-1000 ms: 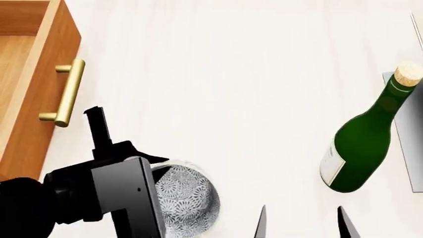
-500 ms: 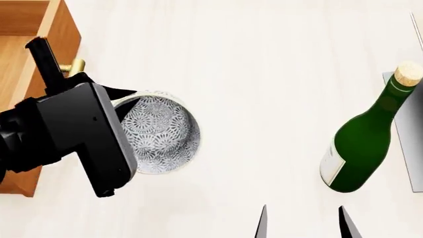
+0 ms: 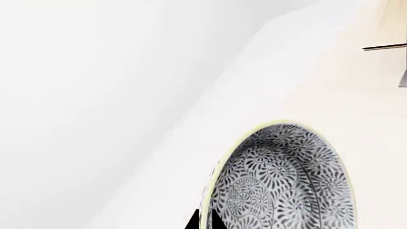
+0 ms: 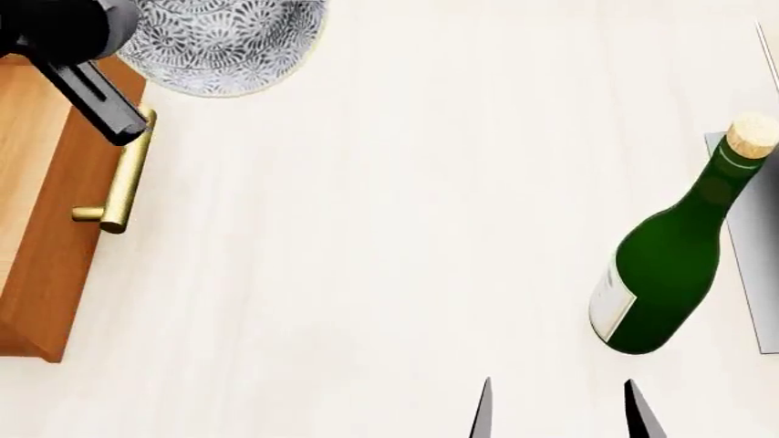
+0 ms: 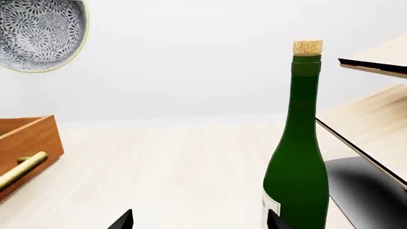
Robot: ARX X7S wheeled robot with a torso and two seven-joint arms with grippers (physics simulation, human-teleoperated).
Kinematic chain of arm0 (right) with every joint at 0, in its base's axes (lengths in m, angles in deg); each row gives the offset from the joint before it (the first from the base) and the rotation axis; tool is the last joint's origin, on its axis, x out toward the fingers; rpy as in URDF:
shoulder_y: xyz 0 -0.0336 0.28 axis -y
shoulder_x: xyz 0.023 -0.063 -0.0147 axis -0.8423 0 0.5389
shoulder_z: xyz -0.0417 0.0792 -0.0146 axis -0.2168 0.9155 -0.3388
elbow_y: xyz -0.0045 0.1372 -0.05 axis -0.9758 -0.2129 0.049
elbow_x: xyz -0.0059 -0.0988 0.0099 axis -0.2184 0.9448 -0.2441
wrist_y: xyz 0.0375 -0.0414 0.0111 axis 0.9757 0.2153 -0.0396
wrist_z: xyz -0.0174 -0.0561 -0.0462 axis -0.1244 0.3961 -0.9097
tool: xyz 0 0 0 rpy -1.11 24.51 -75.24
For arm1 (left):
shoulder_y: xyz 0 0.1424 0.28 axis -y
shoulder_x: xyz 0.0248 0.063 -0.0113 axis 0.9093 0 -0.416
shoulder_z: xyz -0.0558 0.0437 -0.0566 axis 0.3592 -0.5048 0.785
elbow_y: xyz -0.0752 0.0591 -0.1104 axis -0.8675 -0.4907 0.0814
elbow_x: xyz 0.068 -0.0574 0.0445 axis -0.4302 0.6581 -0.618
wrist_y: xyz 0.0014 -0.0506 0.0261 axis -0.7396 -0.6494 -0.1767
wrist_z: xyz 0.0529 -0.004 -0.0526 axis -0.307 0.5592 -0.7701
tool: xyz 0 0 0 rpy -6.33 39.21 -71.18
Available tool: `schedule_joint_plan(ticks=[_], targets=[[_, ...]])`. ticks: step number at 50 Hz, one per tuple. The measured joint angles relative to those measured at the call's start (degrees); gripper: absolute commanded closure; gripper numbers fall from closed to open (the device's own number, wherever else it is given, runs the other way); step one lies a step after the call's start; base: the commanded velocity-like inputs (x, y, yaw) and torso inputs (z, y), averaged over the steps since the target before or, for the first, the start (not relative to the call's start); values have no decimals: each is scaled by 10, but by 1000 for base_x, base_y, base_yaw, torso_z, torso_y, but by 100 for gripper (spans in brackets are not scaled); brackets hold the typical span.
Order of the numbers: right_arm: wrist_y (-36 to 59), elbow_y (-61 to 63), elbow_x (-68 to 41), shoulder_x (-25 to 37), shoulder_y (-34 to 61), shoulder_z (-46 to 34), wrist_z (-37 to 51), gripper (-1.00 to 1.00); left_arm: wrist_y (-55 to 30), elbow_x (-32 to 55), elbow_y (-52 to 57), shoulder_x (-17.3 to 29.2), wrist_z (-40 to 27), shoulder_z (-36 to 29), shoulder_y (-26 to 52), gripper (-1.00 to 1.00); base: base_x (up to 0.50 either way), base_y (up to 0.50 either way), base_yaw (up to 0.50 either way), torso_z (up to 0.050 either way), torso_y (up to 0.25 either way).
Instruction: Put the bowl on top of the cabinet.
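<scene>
The bowl point(image 4: 225, 41), white with a grey-blue floral pattern, hangs in the air at the head view's top left, beside the cabinet's front edge. It also shows raised high in the right wrist view point(image 5: 41, 33). My left gripper point(image 3: 205, 222) is shut on the bowl's rim point(image 3: 286, 181), one fingertip inside and one outside. The orange-brown cabinet point(image 4: 49, 237) with its brass handle point(image 4: 122, 173) stands at the left. My right gripper point(image 4: 557, 415) hangs open low over the table, nothing between its fingertips point(image 5: 124, 220).
A green corked bottle point(image 4: 669, 265) stands at the right, close to my right gripper. Behind it is a pale slanted rack point(image 5: 369, 119) with a dark base point(image 4: 761, 237). The light table point(image 4: 389, 228) spreads between cabinet and bottle.
My left gripper has lifted the bowl off the table and carried it up and away, toward the cabinet. The right gripper and the bottle have not moved.
</scene>
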Motion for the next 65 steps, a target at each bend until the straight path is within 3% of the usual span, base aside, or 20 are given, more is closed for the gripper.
schedule_joint_plan(ticks=[19, 31, 50, 65], targets=[[-2, -2, -2, 3, 1, -3, 3, -100, -12, -54, -157, -39, -93, 101, 129, 100, 0, 0, 0, 0, 0], [-1, -2, -5, 5, 2, -2, 6, -100, -9, -87, -286, -44, -170, 202, 196, 100, 0, 0, 0, 0, 0], [1, -4, -5, 8, 4, -5, 10, -100, 0, -128, -390, -23, -272, 321, 218, 100, 0, 0, 0, -10, 176], [-2, -11, 2, 8, 6, -12, 12, -100, 1, -143, -406, -1, -303, 368, 207, 100, 0, 0, 0, -8, 150]])
